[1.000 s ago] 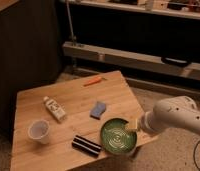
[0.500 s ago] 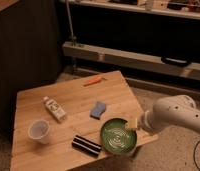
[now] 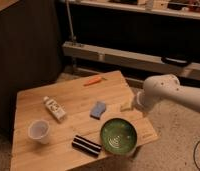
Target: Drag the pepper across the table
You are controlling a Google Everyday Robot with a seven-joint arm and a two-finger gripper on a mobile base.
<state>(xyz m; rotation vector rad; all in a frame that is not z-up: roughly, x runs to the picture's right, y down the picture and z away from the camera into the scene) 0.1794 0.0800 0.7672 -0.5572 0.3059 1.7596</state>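
Note:
The pepper (image 3: pixel 93 80) is small, slender and orange. It lies near the far edge of the light-wood table (image 3: pixel 68 97), apart from everything else. My white arm reaches in from the right, and my gripper (image 3: pixel 126 106) is at the table's right edge, just right of the blue sponge (image 3: pixel 98 109) and beyond the green bowl (image 3: pixel 119 136). The gripper is well short of the pepper and does not touch it.
A white cup (image 3: pixel 39 131) stands at the front left. A small white bottle (image 3: pixel 54 108) lies left of centre. A black striped object (image 3: pixel 87 145) lies at the front edge beside the bowl. A dark shelf unit (image 3: pixel 143 55) stands behind the table.
My arm and gripper have moved toward the far edge and a little left, from beside the bowl toward the sponge. The pepper and the other items have not moved.

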